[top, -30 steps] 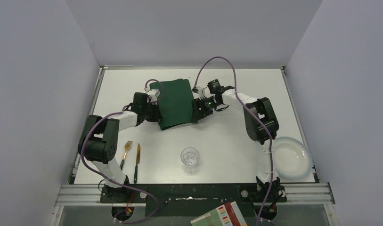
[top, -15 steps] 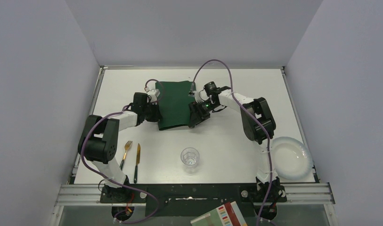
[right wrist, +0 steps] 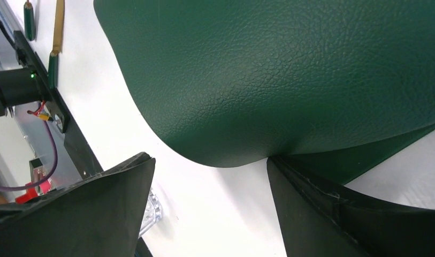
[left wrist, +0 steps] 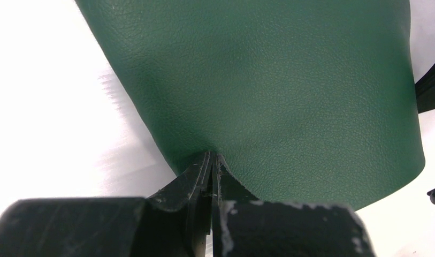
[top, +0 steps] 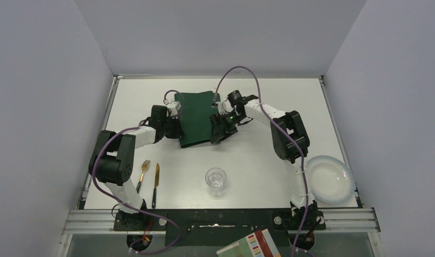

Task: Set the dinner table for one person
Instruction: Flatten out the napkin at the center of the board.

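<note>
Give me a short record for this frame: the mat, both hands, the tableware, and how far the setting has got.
placemat: dark green, on the far middle of the table
left hand: shut, pinching the placemat's left edge
right hand: open, fingers either side of the placemat's raised right edge
fork, knife: side by side, near left
glass: upright, near middle
plate: near right corner
progress: nothing is on the placemat yet

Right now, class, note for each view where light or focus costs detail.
Top external view: even light, sharp, soft shadows. Left wrist view: the dinner table washes out to featureless white beside the green placemat. Right wrist view: placemat grain crisp, table glaring too.
</note>
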